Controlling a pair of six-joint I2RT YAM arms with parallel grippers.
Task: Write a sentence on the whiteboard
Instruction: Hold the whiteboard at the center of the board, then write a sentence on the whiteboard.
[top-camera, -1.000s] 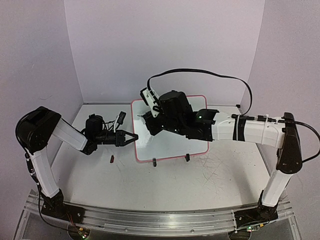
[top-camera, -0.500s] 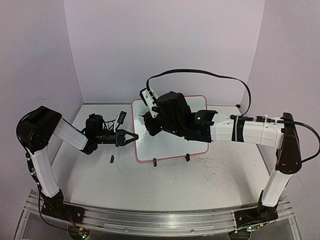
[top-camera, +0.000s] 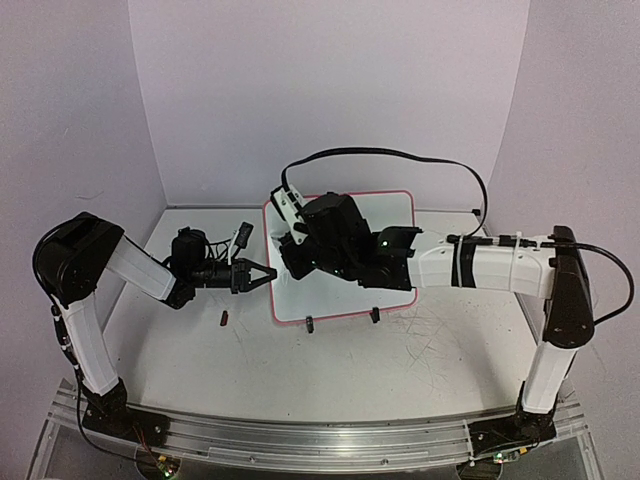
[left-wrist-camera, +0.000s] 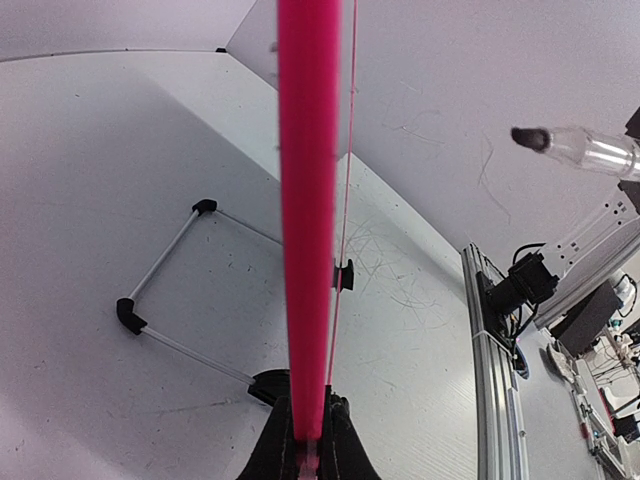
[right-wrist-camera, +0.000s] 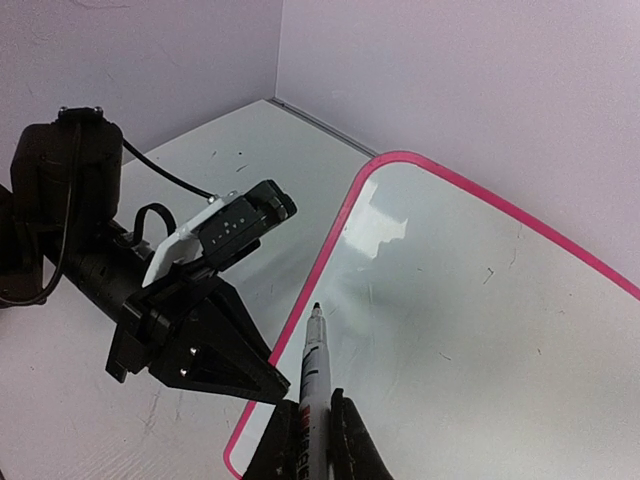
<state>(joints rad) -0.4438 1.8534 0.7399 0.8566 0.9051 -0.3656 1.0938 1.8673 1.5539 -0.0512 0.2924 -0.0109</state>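
From above: centre frame, whiteboard (top-camera: 340, 298) propped on the counter (top-camera: 330, 370), its left rim pinched in the closed left hand (top-camera: 262, 275); right hand (top-camera: 290, 250) over its upper-left corner.
Left wrist: pink rim vertical mid-frame, clamped at bottom.
Right wrist: bottom centre, right hand closed on marker (right-wrist-camera: 311, 360), tip at the board's left edge.

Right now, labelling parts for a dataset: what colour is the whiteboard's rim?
Bright pink; the whiteboard's rim shows best in the left wrist view.
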